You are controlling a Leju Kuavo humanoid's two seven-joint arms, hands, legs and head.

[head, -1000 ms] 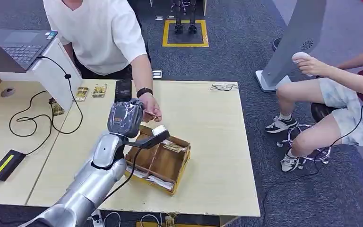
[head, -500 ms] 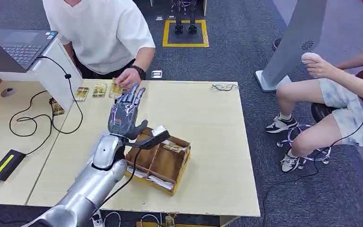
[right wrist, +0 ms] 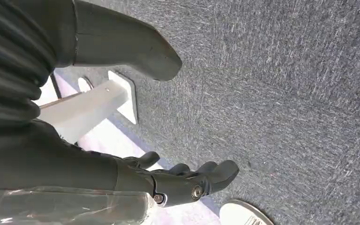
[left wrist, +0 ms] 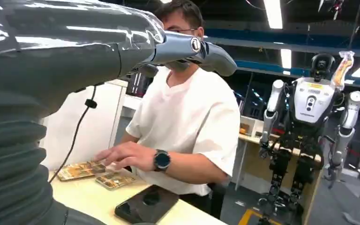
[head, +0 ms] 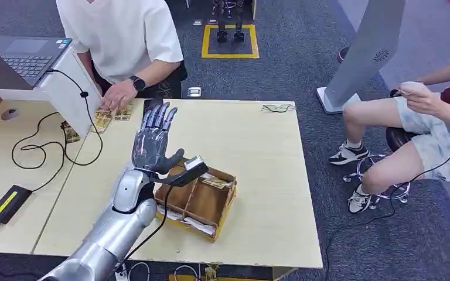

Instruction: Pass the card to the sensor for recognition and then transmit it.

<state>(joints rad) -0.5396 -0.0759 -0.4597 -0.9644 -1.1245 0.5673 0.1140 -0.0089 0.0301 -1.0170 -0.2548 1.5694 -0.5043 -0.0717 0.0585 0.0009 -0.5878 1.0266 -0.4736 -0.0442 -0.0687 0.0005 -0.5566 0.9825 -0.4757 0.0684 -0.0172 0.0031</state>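
left hand (head: 153,143) now wide, empty, above desk (head: 258,175); card (head: 101,117) taken to far edge by person (head: 117,96): handover done.

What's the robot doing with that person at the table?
The left robot hand is raised over the table with its fingers spread, holding nothing. The person in the white shirt leans over the far edge, one hand on the cards lying beside a black phone. A wooden tray sits below the robot hand. The right robot hand hangs down over the carpet, also holding nothing.
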